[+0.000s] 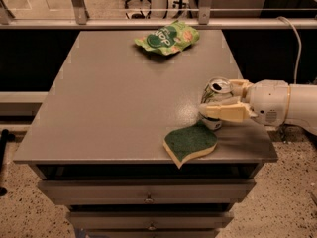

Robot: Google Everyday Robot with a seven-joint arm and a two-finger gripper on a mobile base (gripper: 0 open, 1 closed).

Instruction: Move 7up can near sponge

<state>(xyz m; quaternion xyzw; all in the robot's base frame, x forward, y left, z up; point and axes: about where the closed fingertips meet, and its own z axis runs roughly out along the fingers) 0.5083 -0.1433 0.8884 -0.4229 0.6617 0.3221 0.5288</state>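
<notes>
The 7up can (214,96), silver with a pull-tab top, stands upright near the table's front right, just behind and right of the sponge (190,143). The sponge lies flat with its dark green side up and pale yellow foam showing at its front edge, partly over the table's front edge. My gripper (218,102) reaches in from the right with its cream fingers (225,112) on both sides of the can, opening around it. The can's base sits close to the sponge's back edge.
A crinkled green snack bag (167,37) lies at the back middle of the grey table (109,103). Drawers sit below the table's front edge. A metal rail runs behind the table. My white arm (287,103) extends off the right side.
</notes>
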